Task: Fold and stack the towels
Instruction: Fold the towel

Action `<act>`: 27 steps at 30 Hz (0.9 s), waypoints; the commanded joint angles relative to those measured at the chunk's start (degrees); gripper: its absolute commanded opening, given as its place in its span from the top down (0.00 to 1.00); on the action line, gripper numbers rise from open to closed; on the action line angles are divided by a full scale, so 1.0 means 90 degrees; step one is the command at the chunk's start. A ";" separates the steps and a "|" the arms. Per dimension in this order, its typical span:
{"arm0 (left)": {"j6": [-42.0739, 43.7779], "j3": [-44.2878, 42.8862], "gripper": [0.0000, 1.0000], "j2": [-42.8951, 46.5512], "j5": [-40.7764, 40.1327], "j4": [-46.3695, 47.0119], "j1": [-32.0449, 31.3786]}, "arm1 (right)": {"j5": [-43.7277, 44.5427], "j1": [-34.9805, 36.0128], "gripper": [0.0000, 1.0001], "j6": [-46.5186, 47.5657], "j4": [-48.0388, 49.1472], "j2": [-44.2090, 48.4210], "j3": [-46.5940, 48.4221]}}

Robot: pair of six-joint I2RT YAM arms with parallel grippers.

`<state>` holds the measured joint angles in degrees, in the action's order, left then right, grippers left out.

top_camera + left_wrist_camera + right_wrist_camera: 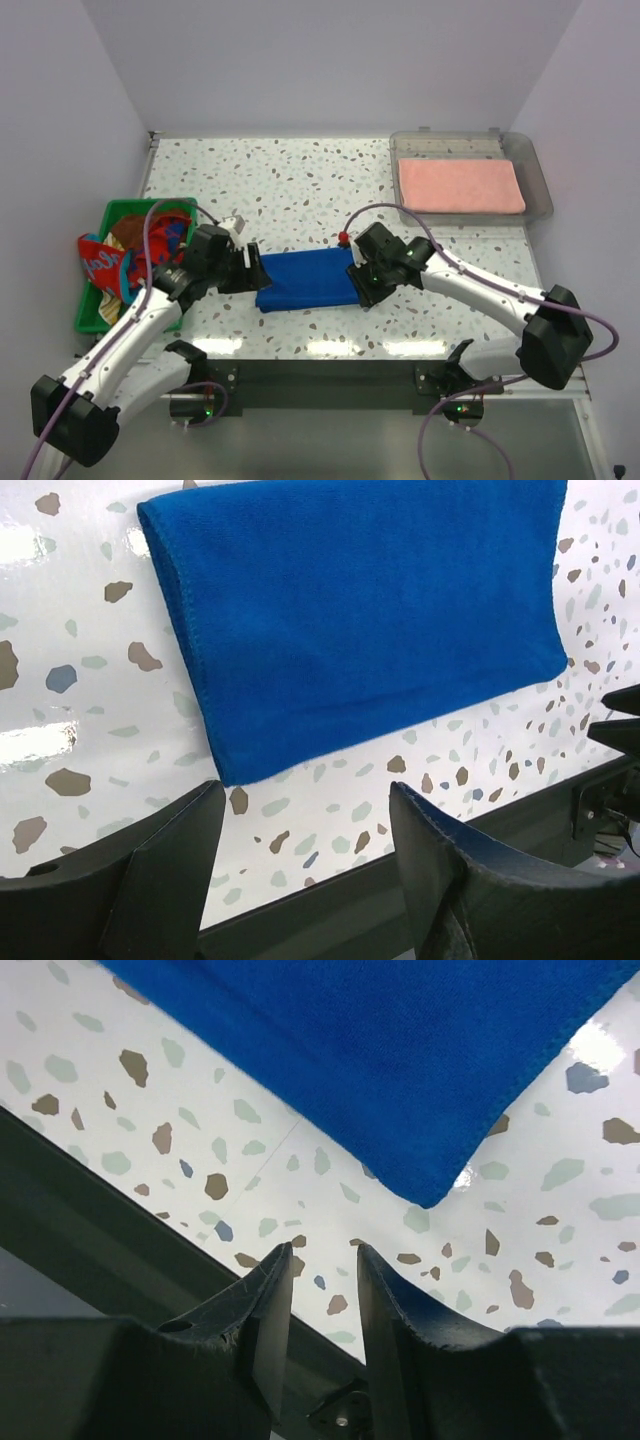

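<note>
The left fingers (165, 880), black and wedge-shaped, stand wide apart and empty. The right fingers (262, 1325) stand narrowly apart, also empty. Between the two lies the plain blue towel (305, 280), a folded terry rectangle with stitched hems, flat on the glossy speckled bench (300, 180) near its 6 o'clock edge. Open bench spreads from it toward 12 o'clock. At 1 o'clock a salmon towel (460, 187) lies folded in a clear tray (535, 165). At 9 o'clock a green basket (95, 315) holds a crumpled patterned towel (100, 265).
</note>
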<state>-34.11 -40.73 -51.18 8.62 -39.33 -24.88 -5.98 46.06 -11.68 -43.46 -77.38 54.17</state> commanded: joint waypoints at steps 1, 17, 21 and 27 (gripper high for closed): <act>-0.0234 -0.0268 0.29 -0.0133 0.0155 0.0247 -0.0028 | 0.0146 -0.0001 0.64 -0.0274 0.0082 0.0229 0.0327; -0.0868 0.0588 0.57 -0.1550 -0.0137 0.1616 -0.0984 | 0.0859 -0.0020 0.66 -0.1758 0.1616 -0.0699 -0.0325; -0.1307 0.1341 0.65 -0.1404 -0.0401 0.1889 -0.1093 | 0.1181 -0.0030 0.67 -0.2022 0.1889 -0.0601 -0.0911; -0.1591 0.1441 0.67 -0.1141 -0.1102 0.1656 -0.1093 | 0.1542 -0.0177 0.68 -0.2227 0.1716 -0.0338 -0.1127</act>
<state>-45.63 -26.83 -63.55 4.45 -25.36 -34.54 3.53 45.19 -29.39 -28.56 -83.50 43.90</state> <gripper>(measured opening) 0.330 0.323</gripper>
